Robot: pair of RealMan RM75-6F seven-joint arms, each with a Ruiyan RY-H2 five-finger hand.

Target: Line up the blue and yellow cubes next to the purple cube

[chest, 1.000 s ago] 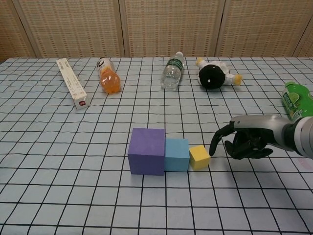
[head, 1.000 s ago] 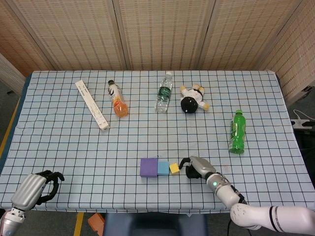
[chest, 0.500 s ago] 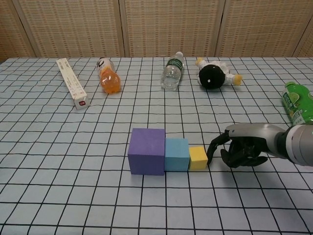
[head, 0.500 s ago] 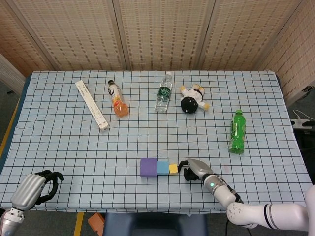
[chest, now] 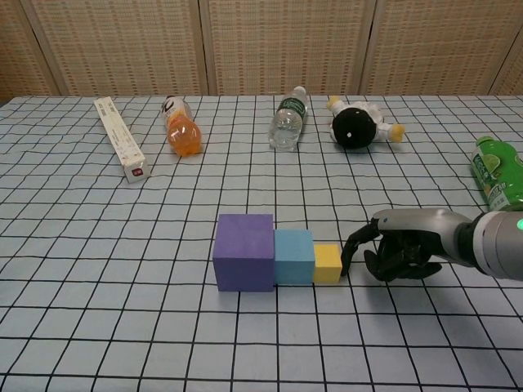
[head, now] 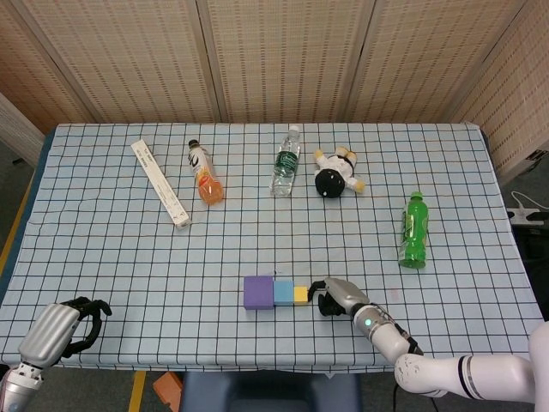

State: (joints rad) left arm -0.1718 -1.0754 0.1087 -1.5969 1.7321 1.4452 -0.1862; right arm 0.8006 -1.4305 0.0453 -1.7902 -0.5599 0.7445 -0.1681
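The purple cube [chest: 244, 251] [head: 258, 292], the blue cube [chest: 293, 256] [head: 283, 293] and the small yellow cube [chest: 328, 263] [head: 301, 294] stand side by side in a row near the table's front edge, touching each other. My right hand [chest: 398, 250] [head: 337, 296] lies just right of the yellow cube, fingers curled, one fingertip [chest: 347, 255] against the cube's right face. It holds nothing. My left hand [head: 67, 324] hangs at the front left table corner, fingers curled in and holding nothing; the chest view does not show it.
At the back lie a long white box [head: 159, 182], an orange bottle [head: 205, 172], a clear water bottle [head: 286, 160] and a black-and-white plush toy [head: 336, 172]. A green bottle [head: 413, 229] lies at the right. The checked tablecloth [head: 129, 257] covers the table.
My right hand slid left with a fingertip against the yellow cube, pushing it flush against the blue cube. The whole row shifted slightly left. The left hand stayed put.
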